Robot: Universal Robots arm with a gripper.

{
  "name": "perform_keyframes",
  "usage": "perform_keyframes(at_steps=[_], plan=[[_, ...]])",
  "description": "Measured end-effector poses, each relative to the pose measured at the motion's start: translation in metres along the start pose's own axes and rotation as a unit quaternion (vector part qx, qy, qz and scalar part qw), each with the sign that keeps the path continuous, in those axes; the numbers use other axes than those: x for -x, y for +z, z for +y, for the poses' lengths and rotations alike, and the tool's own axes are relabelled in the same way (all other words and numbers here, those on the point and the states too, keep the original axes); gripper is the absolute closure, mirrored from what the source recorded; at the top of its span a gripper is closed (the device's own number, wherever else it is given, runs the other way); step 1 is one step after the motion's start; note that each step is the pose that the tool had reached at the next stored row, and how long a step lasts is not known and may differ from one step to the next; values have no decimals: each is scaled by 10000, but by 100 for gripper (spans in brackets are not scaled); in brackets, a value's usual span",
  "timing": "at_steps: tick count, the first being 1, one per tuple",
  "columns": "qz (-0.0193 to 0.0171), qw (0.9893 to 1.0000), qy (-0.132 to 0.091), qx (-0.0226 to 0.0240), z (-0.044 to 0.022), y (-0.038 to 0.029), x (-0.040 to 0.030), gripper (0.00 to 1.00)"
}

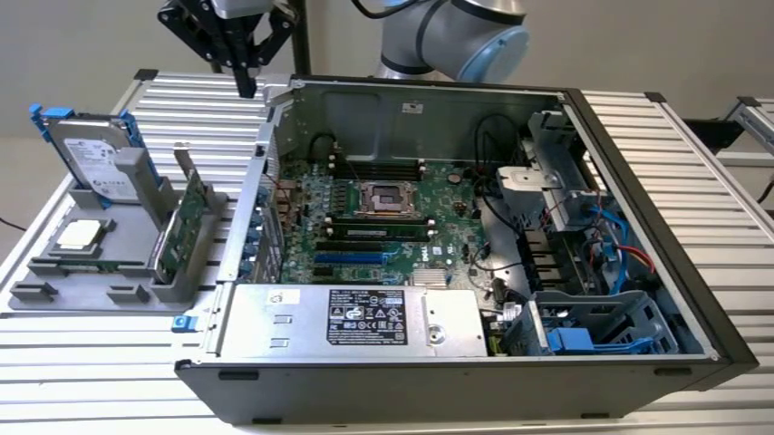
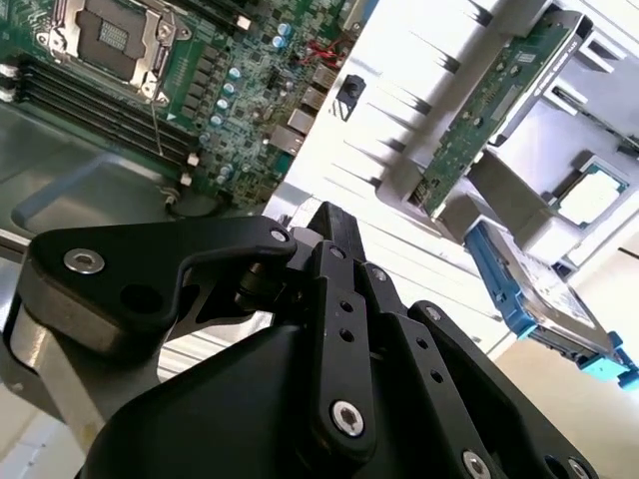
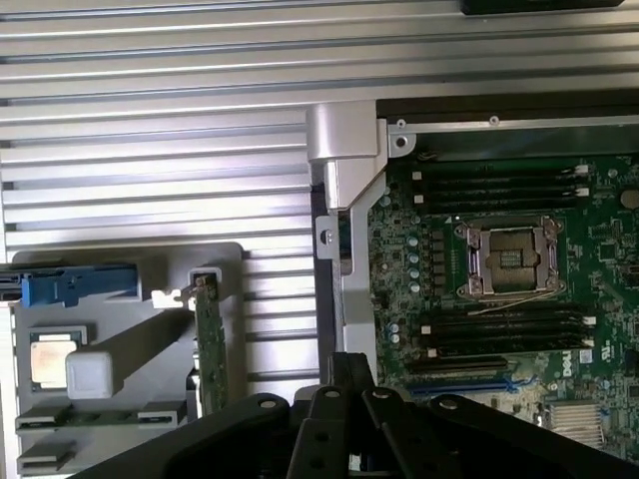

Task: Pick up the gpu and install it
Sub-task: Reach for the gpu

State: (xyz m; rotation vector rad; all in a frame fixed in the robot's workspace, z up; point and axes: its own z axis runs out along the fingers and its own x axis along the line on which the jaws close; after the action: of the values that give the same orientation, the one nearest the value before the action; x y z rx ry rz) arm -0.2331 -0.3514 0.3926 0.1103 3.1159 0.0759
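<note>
gpu (image 1: 179,240) lower edge hidden in grey holder (image 1: 72,292), arm (image 1: 472,36) cut off at exterior view's top

Exterior view high, oblique over the open case (image 1: 423,390); both wrist views nearer, sharing its motherboard (image 3: 394,299) (image 2: 250,60).

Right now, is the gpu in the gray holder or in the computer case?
In the holder: the gpu stands upright in the gray holder, outside the computer case.

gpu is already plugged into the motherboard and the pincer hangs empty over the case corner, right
No. The gpu stands upright in the grey holder outside the case, as the exterior view shows; the pincer does hang empty over the case corner.
</note>
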Motion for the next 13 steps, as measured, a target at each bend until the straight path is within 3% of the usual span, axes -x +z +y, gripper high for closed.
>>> perform_keyframes(at_steps=[13], plan=[[0, 10000, 0, 4, -25, -4, -121, 100]])
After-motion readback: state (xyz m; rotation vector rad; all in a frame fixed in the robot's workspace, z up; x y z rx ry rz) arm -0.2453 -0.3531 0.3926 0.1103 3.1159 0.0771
